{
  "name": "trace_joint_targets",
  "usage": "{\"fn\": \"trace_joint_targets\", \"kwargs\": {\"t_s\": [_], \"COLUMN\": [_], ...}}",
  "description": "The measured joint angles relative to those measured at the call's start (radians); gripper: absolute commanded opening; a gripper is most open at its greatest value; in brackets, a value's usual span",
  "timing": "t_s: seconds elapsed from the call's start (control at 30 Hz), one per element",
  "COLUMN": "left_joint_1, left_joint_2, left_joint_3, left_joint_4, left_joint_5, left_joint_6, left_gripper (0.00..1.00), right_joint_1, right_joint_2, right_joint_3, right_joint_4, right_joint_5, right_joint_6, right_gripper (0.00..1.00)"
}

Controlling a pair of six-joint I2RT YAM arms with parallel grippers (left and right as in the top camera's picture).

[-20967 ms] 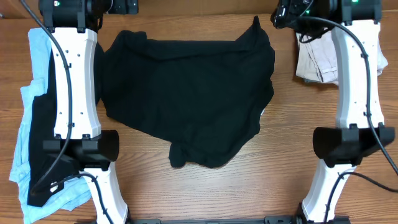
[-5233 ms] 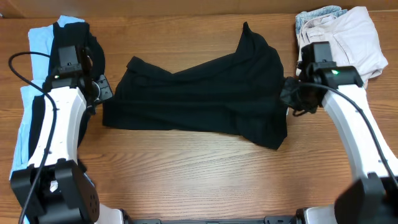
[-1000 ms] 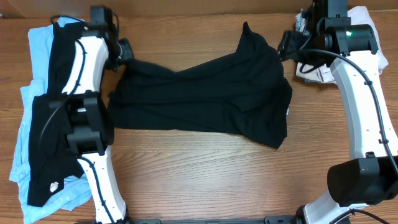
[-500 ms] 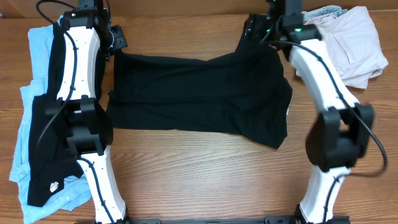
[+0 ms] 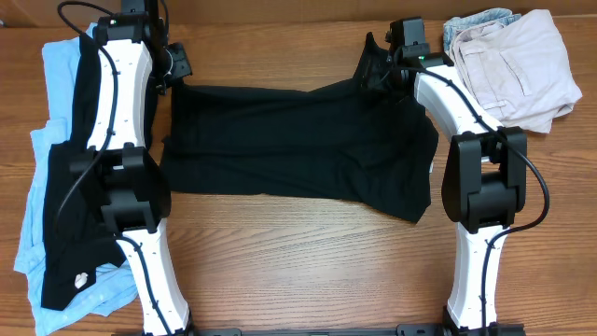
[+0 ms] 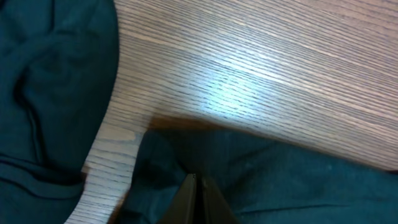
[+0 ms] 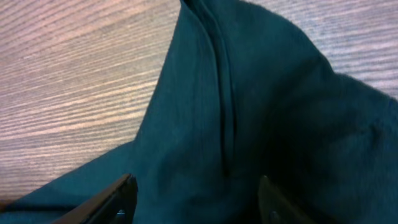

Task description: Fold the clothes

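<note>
Wooden table (image 5: 298, 280), beige garment (image 5: 527, 70), blue-black pile (image 5: 42, 149)

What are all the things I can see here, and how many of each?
black shirt: one, black, spread across the middle of the table
light blue garment: one, light blue, in the pile at the left edge
black garment: at least one, black with a small white label, on the light blue one
beige clothes: a heap, count unclear, beige, far right corner
table: one, brown wood
left gripper: one, dark, shut on the black shirt's far left corner
right gripper: one, dark, open over its far right corner
</note>
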Motion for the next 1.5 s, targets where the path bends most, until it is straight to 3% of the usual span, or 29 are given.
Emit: {"fn": "trace_joint_targets", "kwargs": {"t_s": [0.2,0.63,0.97,1.17,1.37,1.5], "left_joint_1": [0.000,0.000,0.000,0.000,0.000,0.000], "left_joint_2": [0.000,0.000,0.000,0.000,0.000,0.000], "left_joint_3": [0.000,0.000,0.000,0.000,0.000,0.000], "left_joint_4": [-0.005,-0.029,-0.029,-0.029,-0.029,-0.030], "left_joint_5": [-0.005,-0.011,-0.011,-0.011,-0.012,-0.016], "left_joint_6": [0.000,0.000,0.000,0.000,0.000,0.000], "left_gripper": [0.04,0.04,0.04,0.04,0.04,0.04], "right_joint_1": [0.000,0.000,0.000,0.000,0.000,-0.001], "right_joint_2": [0.000,0.039,0.055,0.055,0.055,0.054], "right_joint_3": [0.000,0.000,0.000,0.000,0.000,0.018], "right_joint_4": [-0.022,0.008,0.077,0.091,0.082,-0.031], "right_joint_5": [0.000,-0.017,-0.027,-0.045,-0.049,-0.050], "right_joint_6": [0.049,0.085,0.087,0.085,0.086,0.077], "right_gripper": [0.56,0.54,0.29,0.04,0.04,0.04]}}
